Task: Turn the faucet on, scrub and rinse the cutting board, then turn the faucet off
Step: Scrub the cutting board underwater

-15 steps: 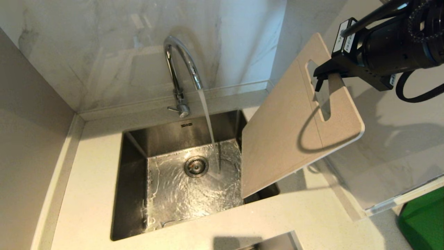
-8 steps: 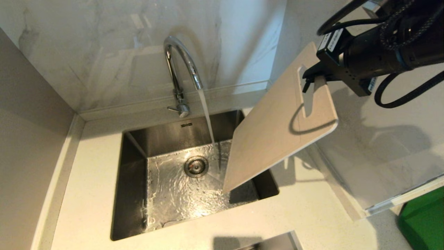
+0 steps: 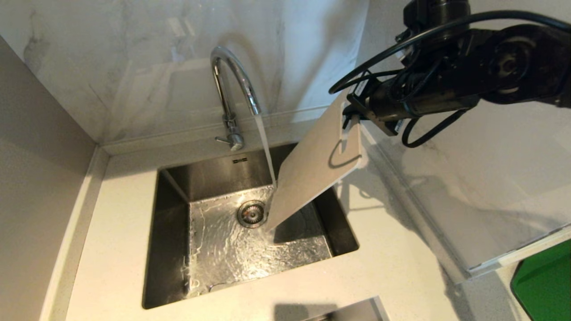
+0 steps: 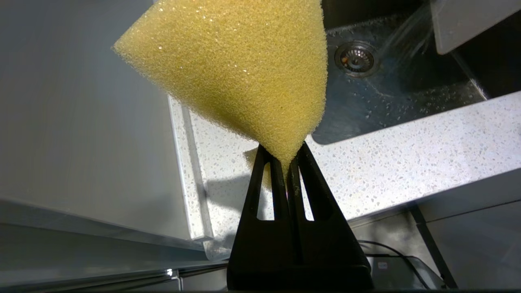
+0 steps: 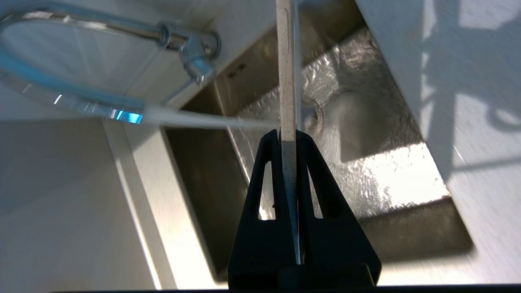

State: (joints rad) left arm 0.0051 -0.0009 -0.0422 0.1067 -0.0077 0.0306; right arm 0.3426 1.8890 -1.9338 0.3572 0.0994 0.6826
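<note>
The chrome gooseneck faucet (image 3: 232, 84) stands behind the sink, and water runs from its spout. My right gripper (image 3: 350, 119) is shut on the handle end of the beige cutting board (image 3: 312, 167). The board hangs tilted over the sink's right half, its lower corner close to the drain, and the stream hits its edge. In the right wrist view the cutting board (image 5: 287, 69) shows edge-on between the jaws of the right gripper (image 5: 288, 136), with the faucet (image 5: 191, 49) beyond it. My left gripper (image 4: 284, 156) is shut on a yellow sponge (image 4: 244, 69), outside the head view.
The steel sink (image 3: 174, 232) has a round drain (image 3: 252, 213) and rippling water on its floor. A pale speckled counter (image 3: 401, 276) surrounds it, marble walls stand behind and to the right. A green mat (image 3: 544, 281) lies at the far right.
My right arm has swung the cutting board left and down, from beside the sink into the water stream, turning it steeper. The faucet keeps running.
</note>
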